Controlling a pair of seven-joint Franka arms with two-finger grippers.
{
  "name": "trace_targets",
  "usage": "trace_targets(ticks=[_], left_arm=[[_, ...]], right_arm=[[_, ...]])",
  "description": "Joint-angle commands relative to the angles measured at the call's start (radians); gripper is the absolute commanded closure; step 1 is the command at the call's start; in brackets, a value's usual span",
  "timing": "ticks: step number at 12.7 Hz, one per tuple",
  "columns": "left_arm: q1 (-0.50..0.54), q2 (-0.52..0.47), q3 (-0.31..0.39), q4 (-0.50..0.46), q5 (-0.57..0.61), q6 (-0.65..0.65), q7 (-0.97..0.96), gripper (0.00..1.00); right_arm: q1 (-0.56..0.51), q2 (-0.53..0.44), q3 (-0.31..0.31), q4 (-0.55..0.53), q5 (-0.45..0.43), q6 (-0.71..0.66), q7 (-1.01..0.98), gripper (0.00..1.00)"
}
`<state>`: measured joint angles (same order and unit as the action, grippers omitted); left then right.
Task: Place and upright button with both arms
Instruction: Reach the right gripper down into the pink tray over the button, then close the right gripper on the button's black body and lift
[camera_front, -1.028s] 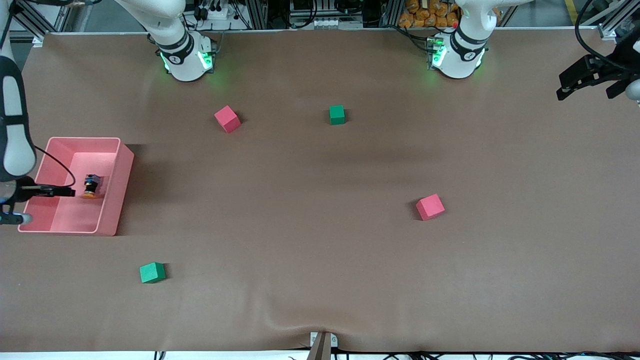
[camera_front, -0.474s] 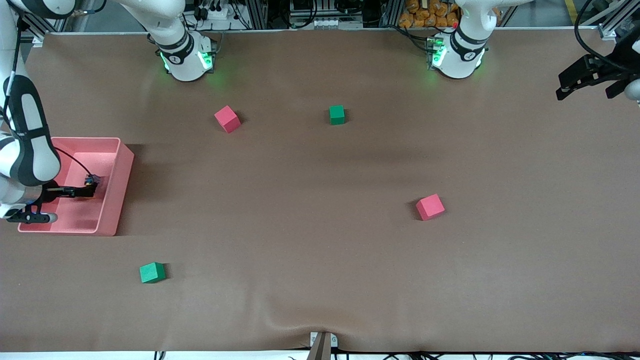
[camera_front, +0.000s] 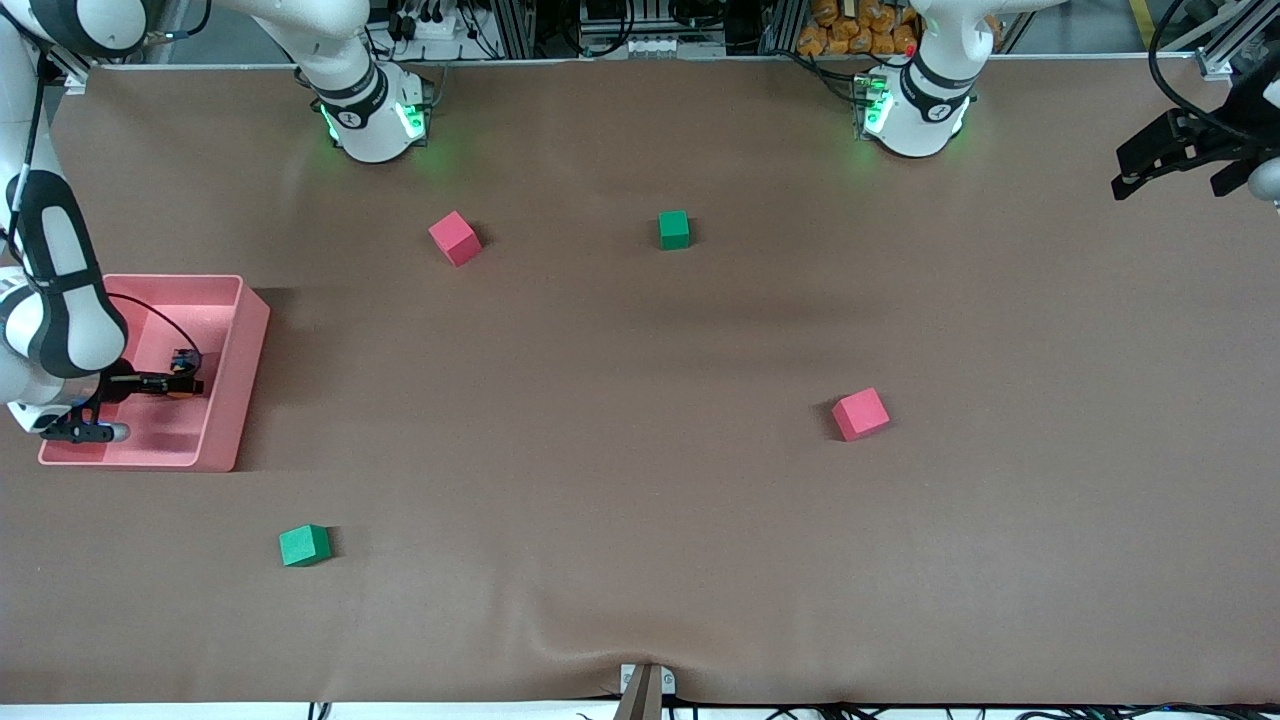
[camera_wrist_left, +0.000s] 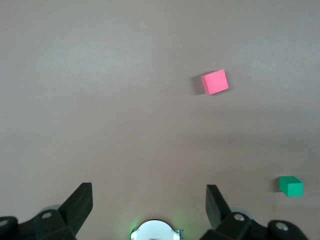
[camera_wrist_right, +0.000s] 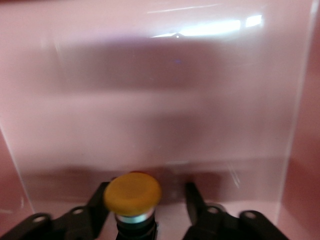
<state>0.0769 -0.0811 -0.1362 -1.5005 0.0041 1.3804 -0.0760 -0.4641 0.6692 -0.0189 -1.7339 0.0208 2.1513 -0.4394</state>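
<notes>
Right gripper (camera_front: 185, 384) at the button (camera_wrist_right: 132, 194) in the pink bin (camera_front: 225, 400).
Its grip can't be told; left gripper (camera_wrist_left: 149, 200) waits, fingers apart.

The brown worktop (camera_front: 640, 450) carries a pink bin (camera_front: 225, 400), two pink cubes (camera_front: 455, 238) (camera_front: 860, 414) and two green cubes (camera_front: 674, 230) (camera_front: 304, 545).

My gripper (camera_wrist_left: 149, 200) hangs over bare brown tabletop (camera_wrist_left: 100, 100), its two black fingers (camera_wrist_left: 80, 200) spread wide apart with nothing between them. Under the gap between them I see a white round arm base (camera_wrist_left: 155, 231) with a green glow at its rim. Out on the tabletop sits a pink cube (camera_wrist_left: 215, 82), alone on the brown surface. A green cube (camera_wrist_left: 291, 186) lies well apart from the pink one.
</notes>
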Motion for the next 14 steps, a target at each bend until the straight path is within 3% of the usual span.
trace_targets(ticks=[1,3,11,14], left_arm=[[0.006,0.001,-0.003,0.013,-0.007,-0.017,0.021,0.00],[0.006,0.001,-0.003,0.014,-0.007,-0.017,0.021,0.00],[0.007,0.001,-0.003,0.014,-0.007,-0.017,0.021,0.00],[0.009,0.001,-0.002,0.013,-0.009,-0.015,0.021,0.00]], right_arm=[[-0.022,-0.003,0.020,-0.006,0.016,0.007,-0.061,0.88],[-0.022,-0.003,0.020,-0.003,0.016,0.005,-0.065,1.00],[-0.008,-0.011,0.020,0.046,0.010,-0.017,-0.058,1.00],[0.005,-0.013,0.019,0.111,0.004,-0.109,-0.051,1.00]])
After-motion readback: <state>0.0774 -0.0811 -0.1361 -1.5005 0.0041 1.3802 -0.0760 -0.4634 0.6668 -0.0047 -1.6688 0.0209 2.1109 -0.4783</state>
